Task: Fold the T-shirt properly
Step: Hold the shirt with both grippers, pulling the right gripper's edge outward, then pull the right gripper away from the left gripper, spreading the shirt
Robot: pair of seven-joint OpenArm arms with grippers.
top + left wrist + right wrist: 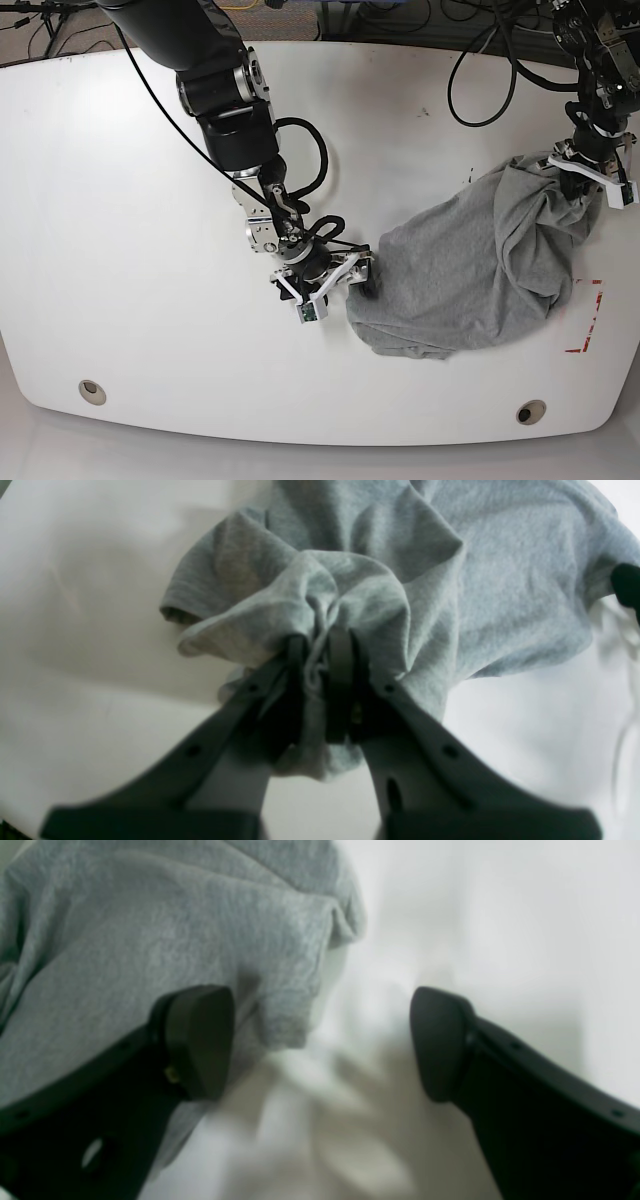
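Observation:
The heather-grey T-shirt (470, 270) lies crumpled on the right half of the white table (130, 200). Its far right part is pulled up into a bunch. My left gripper (590, 180) is shut on that bunch; the left wrist view shows the gathered fabric (500, 555) pinched between the closed jaws of the left gripper (320, 645). My right gripper (358, 278) stands open at the shirt's left edge. In the right wrist view, one finger of the right gripper (320, 1040) is over the T-shirt (150, 930) and the other over bare table. Nothing is held between them.
Red tape marks (590, 320) lie on the table just right of the shirt. Black cables (500, 60) loop over the back edge. Two round holes (92, 391) (531, 411) sit near the curved front edge.

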